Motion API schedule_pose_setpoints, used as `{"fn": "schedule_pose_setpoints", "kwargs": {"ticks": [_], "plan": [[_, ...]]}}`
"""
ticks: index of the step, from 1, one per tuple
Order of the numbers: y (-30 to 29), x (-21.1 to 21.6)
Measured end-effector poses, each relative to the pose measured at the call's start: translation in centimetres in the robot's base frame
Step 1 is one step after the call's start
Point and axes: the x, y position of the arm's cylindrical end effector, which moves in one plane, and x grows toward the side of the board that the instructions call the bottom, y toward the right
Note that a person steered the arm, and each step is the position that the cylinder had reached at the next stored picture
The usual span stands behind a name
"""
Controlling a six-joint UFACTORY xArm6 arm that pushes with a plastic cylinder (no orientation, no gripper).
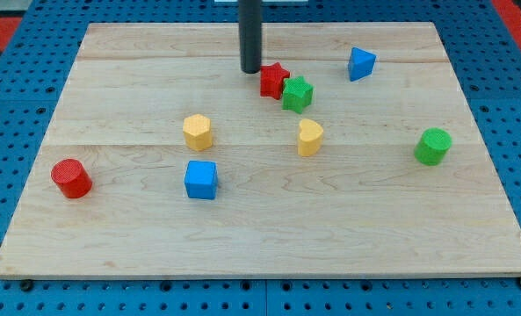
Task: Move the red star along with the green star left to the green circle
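Note:
The red star (274, 80) lies near the view's top centre, touching the green star (297, 93) just to its lower right. The green circle (433, 146) stands far off at the view's right. My tip (250, 70) is the lower end of the dark rod, just left of the red star, close to it or touching it.
A blue triangle-like block (360, 63) sits at the top right. A yellow heart-like block (309, 137) lies below the stars, a yellow hexagon (198, 132) at centre left, a blue cube (201, 179) below it, a red cylinder (70, 178) at the left. The wooden board (260, 237) has edges all round.

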Motion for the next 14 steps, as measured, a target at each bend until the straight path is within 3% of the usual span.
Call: {"fn": "schedule_pose_setpoints", "kwargs": {"ticks": [3, 9, 14], "plan": [[-0.2, 0.5], [7.5, 1.7], [8.9, 8.5]]}}
